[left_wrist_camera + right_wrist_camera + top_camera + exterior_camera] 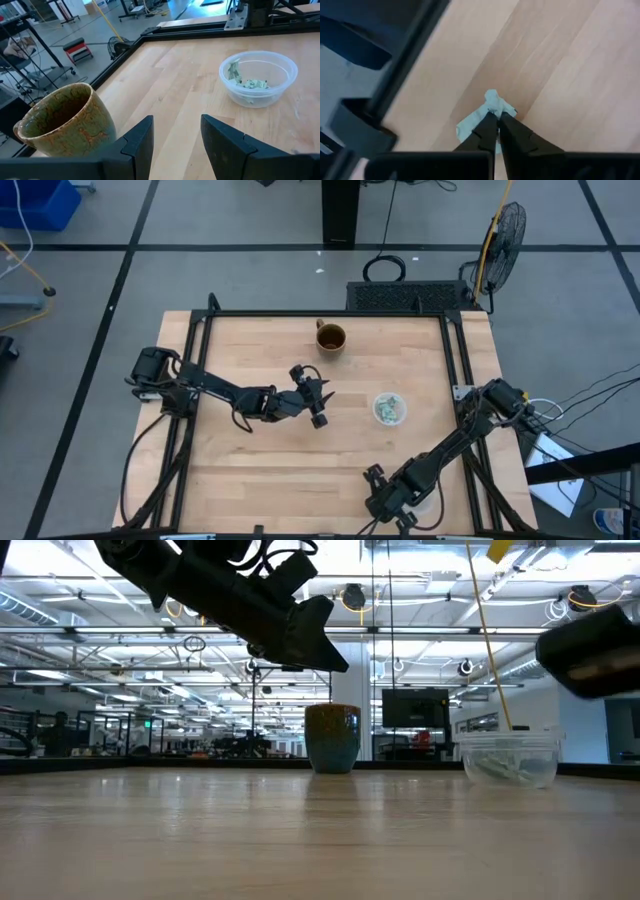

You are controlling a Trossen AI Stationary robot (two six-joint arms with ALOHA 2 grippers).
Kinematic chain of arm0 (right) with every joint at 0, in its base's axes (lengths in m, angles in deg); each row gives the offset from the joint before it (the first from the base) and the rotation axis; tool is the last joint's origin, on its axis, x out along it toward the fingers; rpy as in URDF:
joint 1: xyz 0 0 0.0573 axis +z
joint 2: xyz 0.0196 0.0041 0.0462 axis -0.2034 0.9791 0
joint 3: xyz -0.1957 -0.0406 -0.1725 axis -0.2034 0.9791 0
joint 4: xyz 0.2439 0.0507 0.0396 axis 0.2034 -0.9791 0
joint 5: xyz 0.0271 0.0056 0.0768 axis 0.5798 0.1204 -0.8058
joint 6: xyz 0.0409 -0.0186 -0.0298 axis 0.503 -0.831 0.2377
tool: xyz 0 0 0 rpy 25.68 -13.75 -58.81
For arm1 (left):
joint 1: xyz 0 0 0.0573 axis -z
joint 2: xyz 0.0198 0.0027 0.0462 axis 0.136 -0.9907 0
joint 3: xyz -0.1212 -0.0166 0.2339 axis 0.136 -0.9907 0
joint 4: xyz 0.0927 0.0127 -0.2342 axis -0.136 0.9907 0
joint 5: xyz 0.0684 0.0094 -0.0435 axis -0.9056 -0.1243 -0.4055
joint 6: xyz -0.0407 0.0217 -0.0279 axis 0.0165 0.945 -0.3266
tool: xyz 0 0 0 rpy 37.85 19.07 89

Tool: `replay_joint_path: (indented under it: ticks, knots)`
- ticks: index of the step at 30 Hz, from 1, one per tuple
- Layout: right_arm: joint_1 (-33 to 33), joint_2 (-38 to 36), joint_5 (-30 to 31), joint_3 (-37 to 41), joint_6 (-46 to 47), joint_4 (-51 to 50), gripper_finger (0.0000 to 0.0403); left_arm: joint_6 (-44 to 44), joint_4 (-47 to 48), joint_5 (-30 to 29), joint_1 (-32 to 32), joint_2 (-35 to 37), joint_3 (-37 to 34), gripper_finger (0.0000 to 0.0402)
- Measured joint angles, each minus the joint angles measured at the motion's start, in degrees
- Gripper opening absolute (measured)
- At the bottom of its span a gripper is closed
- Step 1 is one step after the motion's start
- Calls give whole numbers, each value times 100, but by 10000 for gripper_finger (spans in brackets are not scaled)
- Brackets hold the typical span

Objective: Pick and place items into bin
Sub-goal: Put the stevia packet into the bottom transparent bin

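Note:
The bin is a clear plastic bowl (390,408) right of the table's middle, holding several pale teal wrapped pieces (246,82). It also shows in the low view (508,758). My left gripper (176,137) is open and empty, held above the table's middle (315,405) between the brown mug (331,338) and the bowl. My right gripper (496,122) is near the table's front edge (400,515), pointing down, shut on one pale teal wrapped piece (490,107). My right gripper pinches the pale teal wrapped piece near its middle (492,111) between its two fingertips. The fingers come from above, pointing down. The wrapper spreads out on both sides of the tips, close over the wood; I cannot tell whether it is lifted clear.
The brown mug (62,122) stands upright near the table's far edge, close to my left gripper. A dark frame rail (395,85) runs along the table's edge beside my right gripper. Bare wood lies between the bowl and the front edge.

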Motion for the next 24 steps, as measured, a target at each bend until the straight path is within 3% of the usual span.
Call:
replay_joint_path:
  ticks: [7, 12, 17, 24]
  knots:
    - [5, -828, 508, 0, 564, -160, 10, -2, -6, -2, 0, 0, -1, 170]
    - [154, -1519, 758, -4, 1677, -1379, 6, -4, -4, -2, 0, 0, 0, 170]
    - [352, -1513, 534, 0, 3029, -2311, 14, -10, 2, -1, 0, 0, -1, 170]
    - [467, -1310, 343, 250, 3856, -2313, 21, -13, -7, 0, 0, 0, -1, 170]
